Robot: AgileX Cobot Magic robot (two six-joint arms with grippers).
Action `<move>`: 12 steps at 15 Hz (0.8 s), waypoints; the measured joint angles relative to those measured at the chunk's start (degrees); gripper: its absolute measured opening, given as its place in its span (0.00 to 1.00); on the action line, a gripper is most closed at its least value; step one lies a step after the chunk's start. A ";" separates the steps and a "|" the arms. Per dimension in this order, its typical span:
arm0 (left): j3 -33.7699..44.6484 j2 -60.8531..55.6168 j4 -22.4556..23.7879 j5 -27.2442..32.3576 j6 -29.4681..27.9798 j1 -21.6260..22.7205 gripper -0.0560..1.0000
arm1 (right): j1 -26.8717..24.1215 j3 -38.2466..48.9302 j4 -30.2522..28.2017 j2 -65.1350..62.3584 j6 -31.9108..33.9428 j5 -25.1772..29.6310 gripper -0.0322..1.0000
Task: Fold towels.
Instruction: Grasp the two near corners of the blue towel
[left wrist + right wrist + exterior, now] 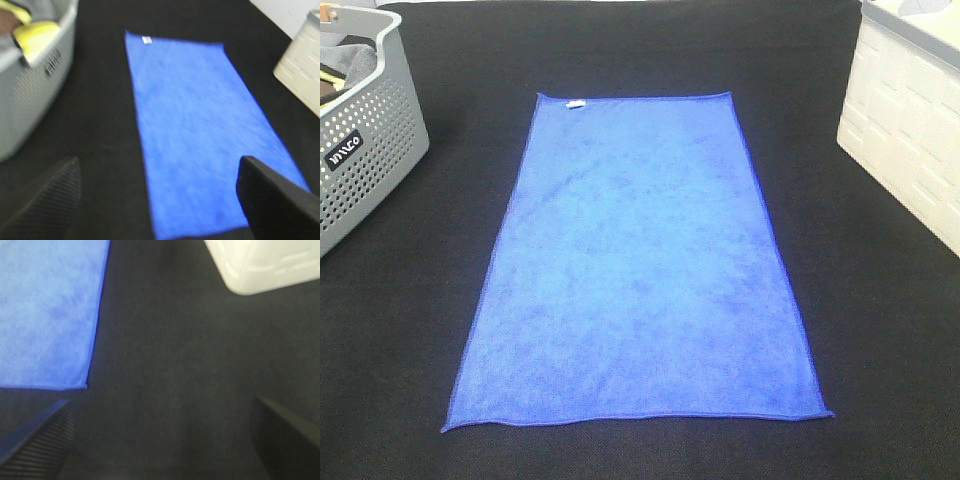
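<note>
the blue towel (640, 270) lies spread flat and unfolded on the black table cover (880, 350), in a single layer. its darker hem shows all round, and a small white tag (576, 103) sits on the far short edge near one corner.

the left gripper (160, 200) hangs above the cover with its jaws spread wide and nothing between them. the two dark fingers (50, 200) frame the scene. the towel's near short edge sits just ahead of the gap between the jaws, shifted toward one finger, which overlaps the towel's long side in the picture. whether that finger touches the cloth i cannot tell. from there the towel runs straight away from the jaws, with the tag at its far end. the perforated grey basket (35, 100) stands ahead of the jaws and out beyond the other finger, well apart from the towel. a yellow thing (35, 32) lies inside it.

the right gripper (165, 440) is likewise wide open and holds nothing — only bare black cover lies between its jaws. one near corner of the towel lies just ahead of one finger (35, 445), outside the gap and apart from the fingertip. a white crate (260, 265) stands farther ahead — on the side of the opposite finger, well apart from the towel.
</note>
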 joint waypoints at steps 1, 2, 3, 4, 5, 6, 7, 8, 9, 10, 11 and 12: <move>0.00 5.96 -4.24 0.11 0.00 0.00 0.81 | 0.00 -0.69 0.40 4.47 0.57 -1.09 0.90; 0.00 11.00 -7.51 0.74 0.00 0.00 0.81 | 0.00 -1.20 1.32 8.37 0.86 -1.78 0.90; 0.00 11.00 -7.51 0.74 0.00 0.00 0.81 | 0.00 -1.20 1.32 8.37 0.86 -1.78 0.90; 0.00 18.22 -10.14 1.49 0.34 0.00 0.79 | 0.00 -1.78 3.44 14.95 0.86 -2.64 0.90; 0.00 23.66 -10.54 1.60 1.09 0.00 0.79 | 0.00 -1.95 5.10 18.96 0.57 -3.44 0.90; 0.00 28.93 -10.60 1.66 2.58 0.00 0.78 | 0.00 -2.06 6.65 23.32 0.57 -4.98 0.90; 0.00 33.63 -10.94 1.60 4.53 0.00 0.78 | 0.00 -2.06 8.25 27.22 -0.17 -6.70 0.90; 0.00 38.10 -11.69 1.43 6.42 0.00 0.78 | 0.00 -2.18 10.08 31.00 -1.38 -8.65 0.90; 0.00 42.57 -12.66 0.80 8.42 0.00 0.78 | 0.00 -2.23 12.03 35.24 -3.04 -10.43 0.90; 0.00 46.35 -14.32 0.00 10.66 0.00 0.78 | 0.00 -2.29 14.50 38.79 -5.44 -12.26 0.90; 0.00 50.02 -17.25 -1.03 13.41 0.00 0.78 | 0.00 -2.29 16.62 42.11 -7.73 -13.69 0.90; 0.00 52.88 -20.80 -2.12 16.56 0.00 0.78 | 0.00 -2.29 18.74 45.66 -10.20 -15.30 0.90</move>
